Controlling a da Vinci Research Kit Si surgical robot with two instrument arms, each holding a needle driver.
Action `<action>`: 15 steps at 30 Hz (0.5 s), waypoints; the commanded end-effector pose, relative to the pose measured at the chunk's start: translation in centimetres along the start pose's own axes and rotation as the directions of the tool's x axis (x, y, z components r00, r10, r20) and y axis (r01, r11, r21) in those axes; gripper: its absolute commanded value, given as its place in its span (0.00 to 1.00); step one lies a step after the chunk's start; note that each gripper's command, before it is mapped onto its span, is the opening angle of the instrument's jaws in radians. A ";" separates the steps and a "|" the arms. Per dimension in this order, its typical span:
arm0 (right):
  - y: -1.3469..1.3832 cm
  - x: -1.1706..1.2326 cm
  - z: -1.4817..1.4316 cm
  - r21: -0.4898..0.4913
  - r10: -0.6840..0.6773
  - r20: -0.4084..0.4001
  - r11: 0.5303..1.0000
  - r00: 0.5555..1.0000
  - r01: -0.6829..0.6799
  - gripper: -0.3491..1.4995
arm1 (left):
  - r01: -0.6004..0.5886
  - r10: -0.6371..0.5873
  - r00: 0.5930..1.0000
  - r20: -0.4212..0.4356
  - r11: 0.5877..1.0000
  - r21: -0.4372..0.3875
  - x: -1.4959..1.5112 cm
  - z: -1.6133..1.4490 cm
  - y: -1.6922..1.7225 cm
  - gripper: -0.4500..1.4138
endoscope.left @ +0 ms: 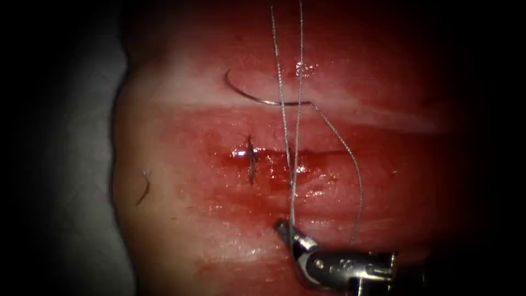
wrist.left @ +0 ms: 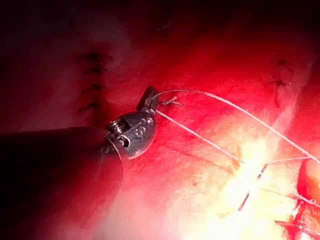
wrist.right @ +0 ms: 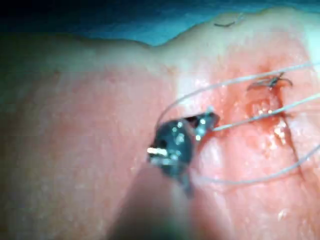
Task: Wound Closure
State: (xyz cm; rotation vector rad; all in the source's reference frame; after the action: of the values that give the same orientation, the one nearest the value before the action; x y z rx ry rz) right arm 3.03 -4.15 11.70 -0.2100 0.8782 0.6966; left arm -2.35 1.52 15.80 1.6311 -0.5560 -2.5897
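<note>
the right tool sits near the front of the tissue, its jaws pinched on the thread. two strands climb from it across the cut, next to a dark stitch. farther back the curved needle lies loose on the tissue, held by nothing. i think a hard tug could rip the cut's edge or drag the needle.

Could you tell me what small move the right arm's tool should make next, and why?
Probably a gentle pull toward the viewer: the right tool grips the thread, which runs taut across the cut, while the needle lies free on the tissue.
</note>
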 end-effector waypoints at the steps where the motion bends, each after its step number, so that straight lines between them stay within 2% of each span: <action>1: -0.10 -0.06 0.00 0.010 0.003 0.000 1.000 1.000 -0.003 0.00 | 0.002 -0.002 1.000 0.000 1.000 -0.002 -0.02 0.06 0.07 0.00; 6: 0.03 -0.01 0.04 0.090 0.006 -0.059 0.996 0.998 0.000 0.00 | 0.026 -0.026 0.999 -0.031 0.999 -0.023 0.13 -0.03 0.29 0.00; 8: 0.07 0.02 0.05 0.104 0.006 -0.075 0.995 0.997 0.002 0.23 | 0.049 -0.051 0.997 -0.064 0.998 -0.046 0.23 -0.11 0.41 0.00; 9: 0.11 0.05 0.05 0.124 0.005 -0.088 0.992 0.996 0.006 0.35 | 0.070 -0.078 0.991 -0.112 0.995 -0.068 0.34 -0.20 0.54 0.00; 13: 0.16 0.12 0.02 0.147 0.008 -0.093 0.989 0.996 0.006 0.56 | 0.129 -0.145 0.969 -0.200 0.988 -0.088 0.56 -0.39 0.80 0.00; 15: 0.16 0.16 -0.01 0.149 0.011 -0.094 0.989 0.995 0.004 0.62 | 0.148 -0.168 0.957 -0.237 0.984 -0.099 0.68 -0.49 0.94 0.00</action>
State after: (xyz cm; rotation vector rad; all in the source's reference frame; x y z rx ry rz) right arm 2.94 -3.84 11.56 -0.1135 1.0202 0.6225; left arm -2.32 0.33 15.20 2.0277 -0.3102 -2.4085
